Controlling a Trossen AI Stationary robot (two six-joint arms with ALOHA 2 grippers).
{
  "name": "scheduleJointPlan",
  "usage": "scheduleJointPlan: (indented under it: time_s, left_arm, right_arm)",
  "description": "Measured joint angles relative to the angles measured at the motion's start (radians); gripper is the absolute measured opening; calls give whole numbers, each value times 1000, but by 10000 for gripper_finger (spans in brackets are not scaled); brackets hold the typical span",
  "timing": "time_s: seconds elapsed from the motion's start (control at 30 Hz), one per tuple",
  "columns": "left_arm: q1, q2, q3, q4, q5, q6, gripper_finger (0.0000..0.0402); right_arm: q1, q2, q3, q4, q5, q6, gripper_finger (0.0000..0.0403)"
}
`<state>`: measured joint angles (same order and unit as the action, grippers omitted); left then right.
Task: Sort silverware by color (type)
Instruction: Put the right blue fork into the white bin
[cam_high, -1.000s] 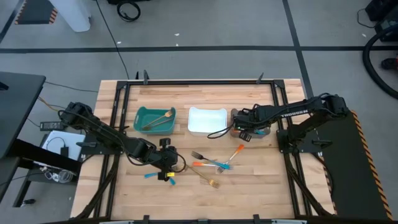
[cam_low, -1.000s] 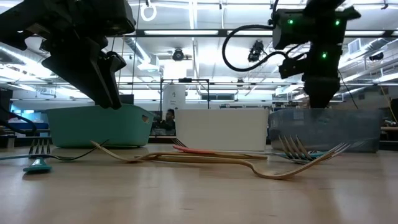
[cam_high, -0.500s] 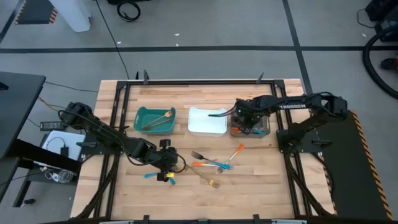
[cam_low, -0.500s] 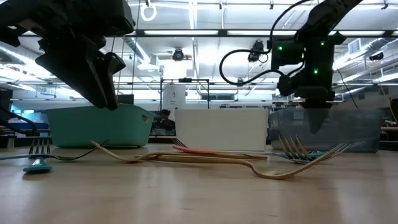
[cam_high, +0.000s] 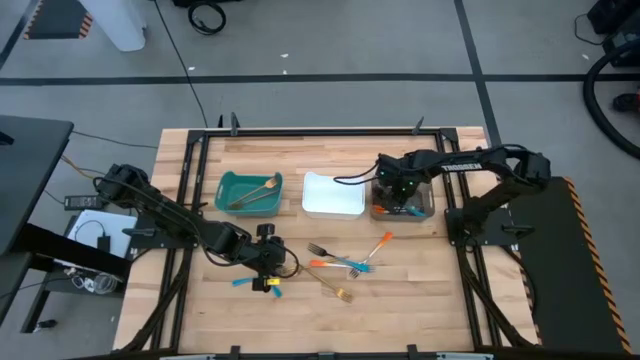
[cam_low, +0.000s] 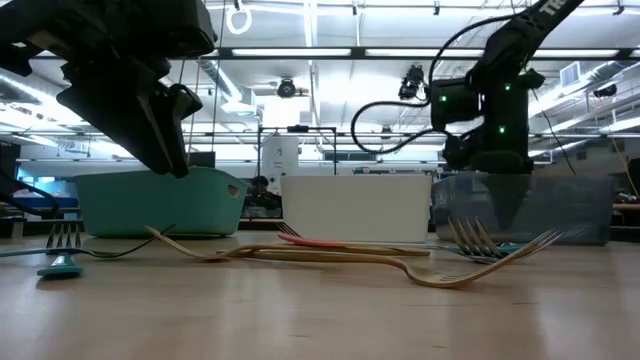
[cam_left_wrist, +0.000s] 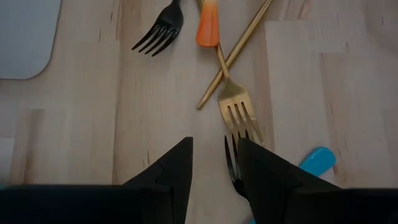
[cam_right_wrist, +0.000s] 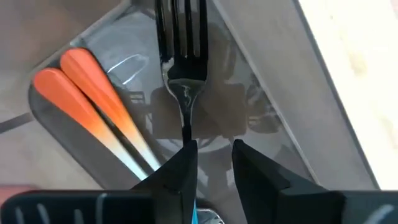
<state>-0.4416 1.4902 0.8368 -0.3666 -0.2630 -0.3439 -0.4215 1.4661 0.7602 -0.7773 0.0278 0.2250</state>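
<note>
We have our right gripper (cam_high: 400, 192) over the clear grey rectangular plastic bin (cam_high: 427, 210) at the right end of the row of bins, and in the right wrist view a dark metal fork (cam_right_wrist: 181, 59) lies straight ahead of the fingers (cam_right_wrist: 176, 171), its stem running into the narrow gap between them and its tines pointing away, down into the bin. The fingers stand slightly apart; they do not yet pinch the stem. Two orange-handled utensils (cam_right_wrist: 93, 102) already lie on the bin floor beside the fork. Our left gripper (cam_high: 268, 257) waits low over the light wooden table (cam_high: 420, 290), fingers parted with nothing between them. Just ahead of it in the left wrist view lies a gold metal fork (cam_left_wrist: 236, 112), long axis roughly in line with the gripper, with a second dark fork (cam_left_wrist: 232, 169) partly under one finger and a blue handle tip (cam_left_wrist: 316, 161) beside it. The rest of the loose silverware sits in a crossed cluster at the table's middle (cam_high: 345, 268), nearer to the left arm. A teal bin (cam_high: 232, 188) already holds gold pieces, and the white bin (cam_high: 333, 195) stands between the other two. We judge the right arm's next move to close its fingers on the fork in the bin.
</note>
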Motion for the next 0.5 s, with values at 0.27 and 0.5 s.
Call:
scheduleJointPlan:
  time_s: [0.27, 0.5]
  left_arm:
    - [0, 0, 0, -5, 0, 0, 137]
    - [0, 0, 0, -7, 5, 0, 137]
  right_arm:
    - [1, 45, -1, 2, 4, -1, 119]
    - [0, -8, 5, -19, 58, 21, 99]
